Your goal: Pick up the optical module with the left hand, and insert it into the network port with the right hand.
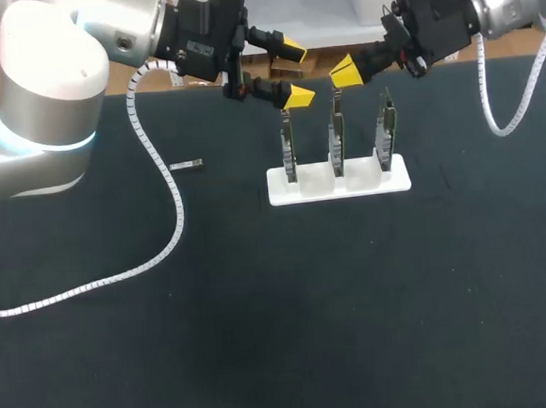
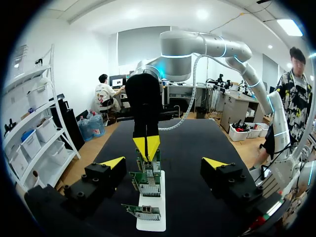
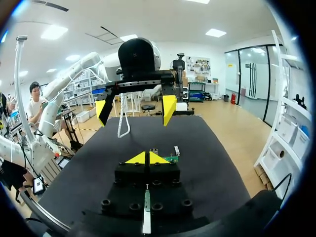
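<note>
Well apart from the spread left gripper (image 1: 297,73), the optical module (image 1: 187,163) lies ungrasped, so that gripper must next descend onto it; the right gripper (image 1: 343,72) has its tips pressed together.

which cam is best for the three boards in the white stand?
Left wrist view: all three boards line up ahead of the open left gripper, faces visible. Head view shows them upright but edge-on. Right wrist view gives only a green corner past the shut right gripper.
</note>
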`<action>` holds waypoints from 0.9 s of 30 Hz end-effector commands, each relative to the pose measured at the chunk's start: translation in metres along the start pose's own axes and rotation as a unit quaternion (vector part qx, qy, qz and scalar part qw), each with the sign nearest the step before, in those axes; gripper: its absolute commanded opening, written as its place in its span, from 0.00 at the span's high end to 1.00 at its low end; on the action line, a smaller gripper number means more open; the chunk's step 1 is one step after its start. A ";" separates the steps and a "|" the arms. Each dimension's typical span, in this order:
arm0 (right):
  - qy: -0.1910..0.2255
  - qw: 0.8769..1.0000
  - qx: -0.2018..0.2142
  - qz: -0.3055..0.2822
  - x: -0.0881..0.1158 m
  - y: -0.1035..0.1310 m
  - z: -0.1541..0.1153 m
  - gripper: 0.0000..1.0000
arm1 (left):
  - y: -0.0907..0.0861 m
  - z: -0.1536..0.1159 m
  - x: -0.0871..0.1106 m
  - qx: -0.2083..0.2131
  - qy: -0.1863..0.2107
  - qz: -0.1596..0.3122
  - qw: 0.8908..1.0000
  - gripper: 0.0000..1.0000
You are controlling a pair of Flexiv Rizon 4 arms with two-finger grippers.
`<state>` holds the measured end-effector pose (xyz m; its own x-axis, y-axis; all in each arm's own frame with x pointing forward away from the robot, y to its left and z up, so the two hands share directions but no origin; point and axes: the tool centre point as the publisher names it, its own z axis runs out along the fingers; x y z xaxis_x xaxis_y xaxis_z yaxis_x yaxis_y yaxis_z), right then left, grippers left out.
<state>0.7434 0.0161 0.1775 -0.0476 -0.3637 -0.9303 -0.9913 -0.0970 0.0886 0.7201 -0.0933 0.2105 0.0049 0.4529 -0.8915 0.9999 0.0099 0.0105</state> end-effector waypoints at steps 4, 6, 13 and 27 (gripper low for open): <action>0.003 1.000 -0.003 0.005 0.005 -0.001 0.003 1.00 | 0.000 0.000 -0.001 -0.001 0.003 -0.002 1.000 0.00; 0.003 1.000 -0.003 0.008 0.007 -0.001 0.004 1.00 | 0.000 0.000 -0.001 -0.001 0.003 -0.002 1.000 0.00; 0.003 1.000 -0.004 0.015 0.013 -0.001 0.005 1.00 | 0.000 0.000 -0.001 -0.001 0.003 -0.002 1.000 0.00; 0.011 1.000 -0.010 0.027 0.027 0.001 0.010 1.00 | 0.000 0.000 -0.001 -0.001 0.003 -0.002 1.000 0.00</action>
<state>0.7386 0.0150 0.1508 -0.0973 -0.3888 -0.9162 -0.9851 -0.0936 0.1444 0.7201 -0.0933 0.2105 0.0049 0.4529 -0.8915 0.9999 0.0099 0.0105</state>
